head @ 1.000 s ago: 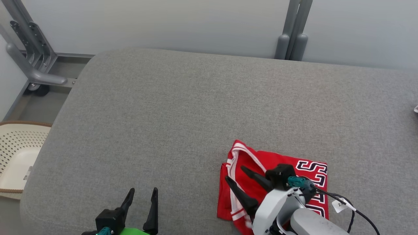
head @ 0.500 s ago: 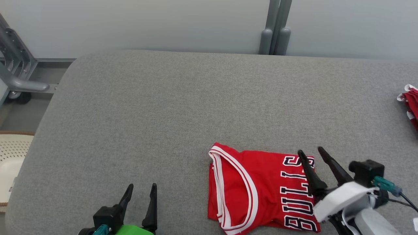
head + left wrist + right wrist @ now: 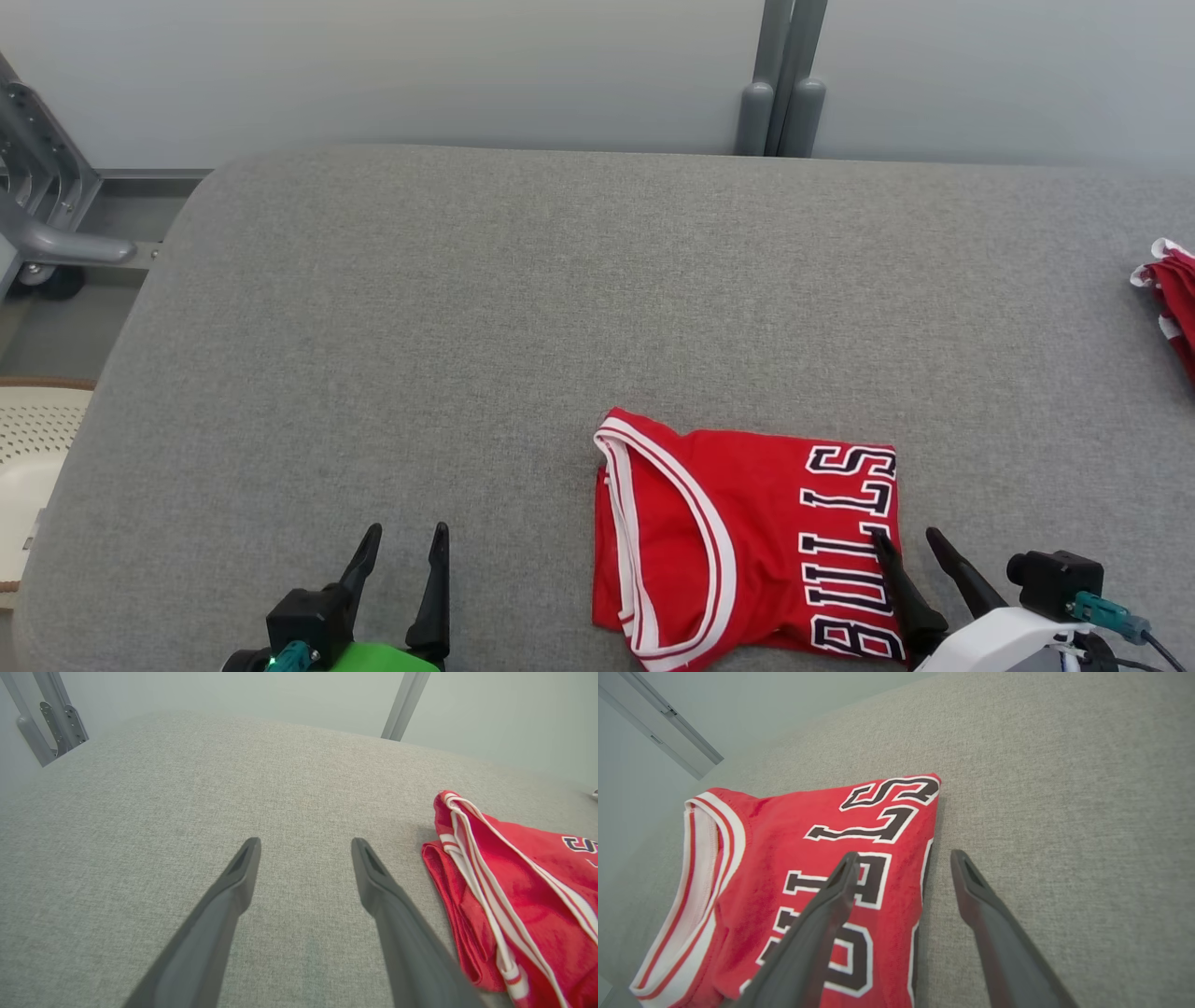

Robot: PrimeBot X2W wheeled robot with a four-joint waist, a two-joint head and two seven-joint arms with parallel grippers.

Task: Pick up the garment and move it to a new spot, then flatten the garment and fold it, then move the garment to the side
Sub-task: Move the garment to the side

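Our right gripper (image 3: 905,536) hangs with its two fingers spread and nothing between them, low at the near right. In the right wrist view one finger (image 3: 831,896) lies across the black lettering (image 3: 859,826) and the other over bare fabric, so the pair straddles the right edge of the jersey (image 3: 747,541). We cannot tell whether either tip touches the cloth. A second ago this gripper was over the middle of the jersey. Half a second ago it stood higher along that right edge, and now it has drawn back toward us. The head view itself swung early in that second, so we don't read that shift as the jersey moving. Over the last half second the jersey has kept its place, a compact red rectangle on the near right part of the grey cushion (image 3: 560,299). We judge that the fold is finished and let go, and that carrying the jersey to the side is what remains. Our left gripper (image 3: 406,532) is also spread and empty, over bare cushion with the jersey near on its right. The right gripper's body and the jersey's near edge run close to or off the bottom of the head view. We cannot count the jersey's layers. A second red cloth (image 3: 1172,299) is cut off at the right border, and a pale basket (image 3: 28,448) at the left.
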